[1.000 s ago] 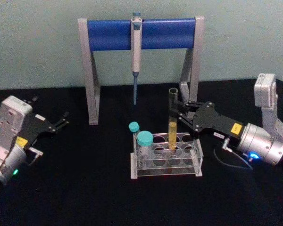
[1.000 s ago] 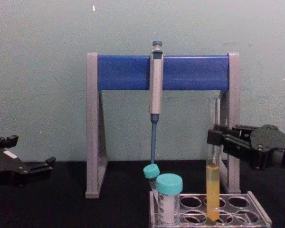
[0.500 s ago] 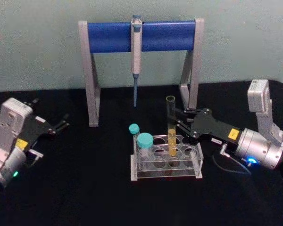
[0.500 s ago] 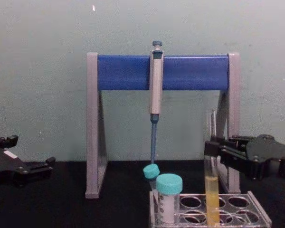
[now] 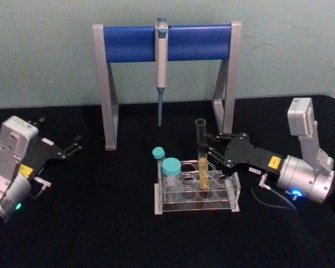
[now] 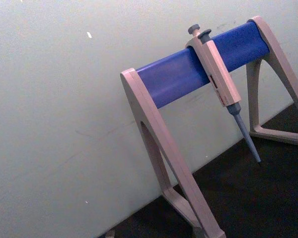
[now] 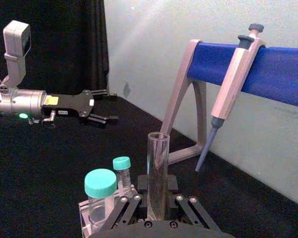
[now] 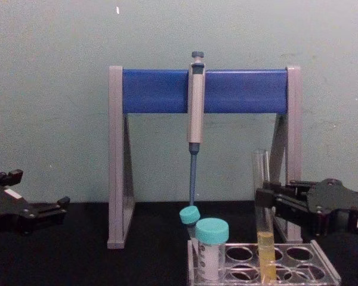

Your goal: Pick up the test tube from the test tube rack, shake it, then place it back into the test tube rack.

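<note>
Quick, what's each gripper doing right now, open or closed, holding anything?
Left gripper: open, holding nothing, parked at the left.
Right gripper: shut on the test tube, at the test tube rack.

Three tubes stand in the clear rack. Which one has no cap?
The long slim test tube with yellow liquid, gripped by the right gripper. Its top is open; the wide short tube and the narrow short tube wear teal caps.

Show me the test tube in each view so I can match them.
Head: test tube centre-right, upright in the test tube rack, gripped by the right gripper; left gripper parked far left.
Chest: lower right, beside the pipette stand's right leg.
Right wrist: bottom centre.
Left wrist: faces the pipette stand.
Shared landmark: the stand's blue bar.
</note>
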Controlling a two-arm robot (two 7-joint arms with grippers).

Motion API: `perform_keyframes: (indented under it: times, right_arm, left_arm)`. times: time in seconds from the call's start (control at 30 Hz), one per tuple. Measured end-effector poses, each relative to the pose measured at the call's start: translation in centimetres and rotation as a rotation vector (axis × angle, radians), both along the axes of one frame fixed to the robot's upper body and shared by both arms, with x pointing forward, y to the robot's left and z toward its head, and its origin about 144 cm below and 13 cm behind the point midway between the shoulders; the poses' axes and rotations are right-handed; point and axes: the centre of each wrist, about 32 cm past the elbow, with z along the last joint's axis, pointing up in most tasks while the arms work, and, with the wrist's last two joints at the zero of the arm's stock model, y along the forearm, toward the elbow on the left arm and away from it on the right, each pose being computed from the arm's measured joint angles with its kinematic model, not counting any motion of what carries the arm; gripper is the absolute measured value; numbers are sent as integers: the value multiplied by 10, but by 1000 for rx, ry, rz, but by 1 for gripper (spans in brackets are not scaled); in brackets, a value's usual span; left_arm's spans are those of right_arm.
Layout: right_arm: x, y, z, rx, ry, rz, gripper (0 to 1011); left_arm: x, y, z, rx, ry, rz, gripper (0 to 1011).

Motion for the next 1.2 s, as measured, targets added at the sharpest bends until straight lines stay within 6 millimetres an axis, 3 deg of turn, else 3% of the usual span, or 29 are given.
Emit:
perform_keyframes:
  times: [1.2]
  right_arm:
    - [0,0,-2,-10,8,2,223]
  left_arm:
    - [0,0,0,0,0,0,1001]
